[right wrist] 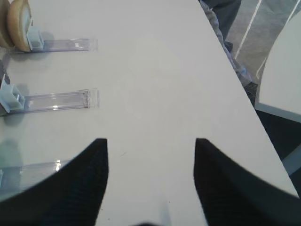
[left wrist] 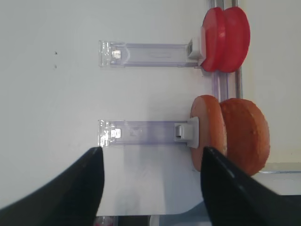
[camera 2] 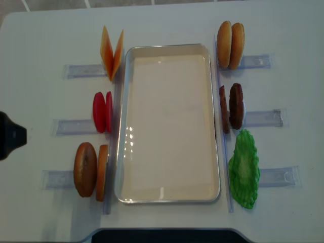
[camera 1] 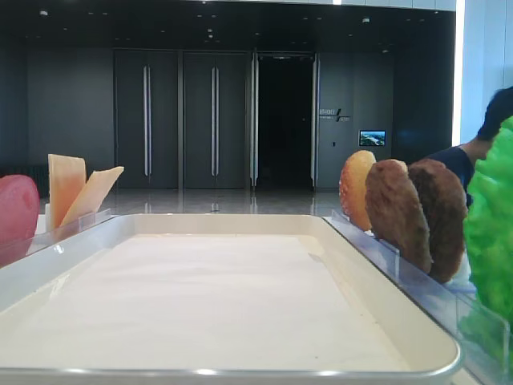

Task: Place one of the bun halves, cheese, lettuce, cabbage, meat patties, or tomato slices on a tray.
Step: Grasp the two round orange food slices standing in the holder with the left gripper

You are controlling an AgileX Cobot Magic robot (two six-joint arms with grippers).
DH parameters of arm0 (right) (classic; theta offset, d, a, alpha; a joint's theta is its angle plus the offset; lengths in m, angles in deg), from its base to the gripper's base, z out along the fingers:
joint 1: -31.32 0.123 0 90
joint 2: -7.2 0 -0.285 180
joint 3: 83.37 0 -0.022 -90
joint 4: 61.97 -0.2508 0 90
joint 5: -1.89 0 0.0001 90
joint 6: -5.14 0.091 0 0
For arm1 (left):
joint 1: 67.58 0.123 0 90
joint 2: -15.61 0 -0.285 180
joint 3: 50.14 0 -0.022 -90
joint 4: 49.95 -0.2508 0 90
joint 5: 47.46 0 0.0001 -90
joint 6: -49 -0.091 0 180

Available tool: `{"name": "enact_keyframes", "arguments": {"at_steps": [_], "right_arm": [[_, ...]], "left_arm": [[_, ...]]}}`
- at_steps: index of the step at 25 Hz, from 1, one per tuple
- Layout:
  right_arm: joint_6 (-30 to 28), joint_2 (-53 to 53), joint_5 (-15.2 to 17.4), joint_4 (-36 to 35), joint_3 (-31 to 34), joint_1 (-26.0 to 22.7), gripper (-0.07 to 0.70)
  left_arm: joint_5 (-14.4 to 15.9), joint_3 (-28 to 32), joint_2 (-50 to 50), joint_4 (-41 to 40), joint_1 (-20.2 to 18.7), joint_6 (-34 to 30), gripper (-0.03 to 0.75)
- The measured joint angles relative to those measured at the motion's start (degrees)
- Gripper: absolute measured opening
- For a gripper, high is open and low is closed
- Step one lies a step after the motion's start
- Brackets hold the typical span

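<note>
The cream tray (camera 2: 169, 121) lies bare in the middle of the table. To its left stand cheese (camera 2: 111, 50), tomato slices (camera 2: 103, 112) and two bun halves (camera 2: 91, 169). To its right stand two more bun halves (camera 2: 230, 38), the meat patties (camera 2: 231, 107) and lettuce (camera 2: 244, 168). My left gripper (left wrist: 151, 153) is open with nothing between its fingers, and its right finger is well to the left of the near bun half (left wrist: 235, 136), below the tomato slices (left wrist: 225, 40). My right gripper (right wrist: 150, 141) is open over bare table, far from a bun half (right wrist: 16, 23).
Clear plastic holders (camera 2: 263, 118) lie beside each food item. The black left arm (camera 2: 10, 135) shows at the table's left edge. In the right wrist view the table edge (right wrist: 235, 75) runs along the right, with floor and another white table (right wrist: 282, 70) beyond.
</note>
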Motion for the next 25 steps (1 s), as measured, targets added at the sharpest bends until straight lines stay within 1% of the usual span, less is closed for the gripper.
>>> {"name": "enact_keyframes", "arguments": {"at_steps": [3,5,9,13,22,25], "right_arm": [[0.0,0.0,0.0,0.0,0.0,0.0,0.415],[0.0,0.0,0.0,-0.1,0.0,0.0,0.415],[0.0,0.0,0.0,-0.1,0.0,0.0,0.415],[0.0,0.0,0.0,-0.1,0.0,0.0,0.415],[0.0,0.0,0.0,-0.1,0.0,0.0,0.415],[0.0,0.0,0.0,-0.1,0.0,0.0,0.415]], "left_arm": [[2.7,-3.6,-6.3,0.0,0.0,0.0,0.486],[3.5,-5.5,-9.8,-0.1,0.0,0.5,0.486],[3.8,-8.6,-14.4,-1.5,0.0,2.3,0.486],[3.9,-10.3,-17.1,-2.6,0.0,2.7,0.486],[3.9,-10.4,-18.6,-2.6,0.0,4.5,0.486],[3.9,-10.4,-18.6,-2.9,-0.9,7.0,0.486]]}}
